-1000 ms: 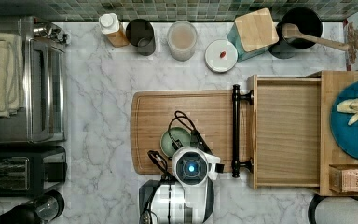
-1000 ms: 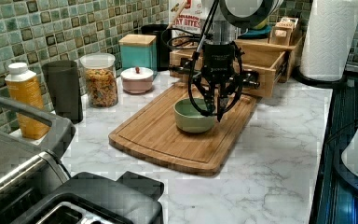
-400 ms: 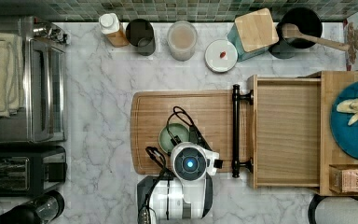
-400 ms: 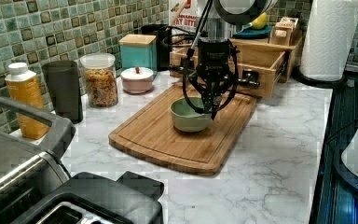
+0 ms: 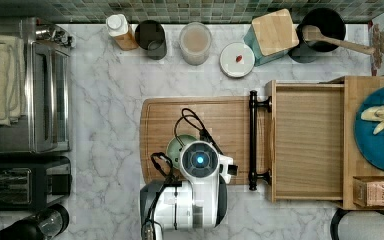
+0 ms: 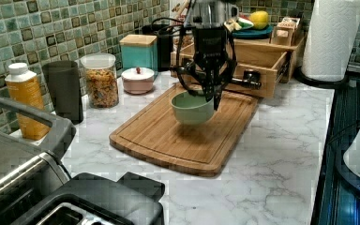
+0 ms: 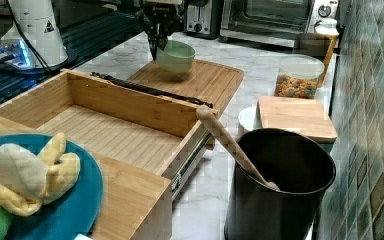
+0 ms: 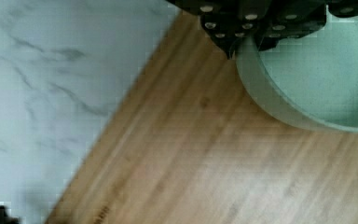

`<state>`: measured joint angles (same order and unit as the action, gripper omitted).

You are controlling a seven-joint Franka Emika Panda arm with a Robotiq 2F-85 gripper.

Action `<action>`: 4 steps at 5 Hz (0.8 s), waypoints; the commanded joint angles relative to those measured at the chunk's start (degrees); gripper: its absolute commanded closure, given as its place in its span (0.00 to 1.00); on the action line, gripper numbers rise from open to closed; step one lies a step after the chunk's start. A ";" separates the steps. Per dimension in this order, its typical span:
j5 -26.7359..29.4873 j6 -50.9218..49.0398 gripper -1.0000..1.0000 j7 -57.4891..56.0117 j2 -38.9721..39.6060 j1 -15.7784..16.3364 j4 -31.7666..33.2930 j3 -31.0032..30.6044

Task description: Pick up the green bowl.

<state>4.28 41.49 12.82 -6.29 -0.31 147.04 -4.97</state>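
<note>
One marble counter (image 6: pixel 281 140), seemingly kitchen

Even, fairly bright indoor light falls on the pale marble counter (image 5: pixel 105 125). The green bowl (image 6: pixel 191 108) casts a soft shadow on the cutting board (image 6: pixel 168 140). All pictures look blocky, and the wrist view is blurred, its wood grain smeared. A blue glow shows on the arm's wrist (image 5: pixel 199 159)

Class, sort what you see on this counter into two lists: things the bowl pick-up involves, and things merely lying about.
Involved:
green bowl
hand, shut on the bowl's rim
cutting board beneath

Lying about:
cereal jar
orange bottle
paper towel roll
teal plate
</note>
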 commanded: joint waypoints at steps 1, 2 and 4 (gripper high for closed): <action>-2.33 -20.27 1.00 2.14 -2.02 -2.87 -35.58 2.76; -3.30 -25.24 1.00 1.99 -1.65 -3.24 -41.41 2.79; -15.66 -18.81 1.00 2.35 -5.42 -1.52 -36.38 0.57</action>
<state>-8.90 22.76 13.27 -7.05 -1.80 109.95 -2.55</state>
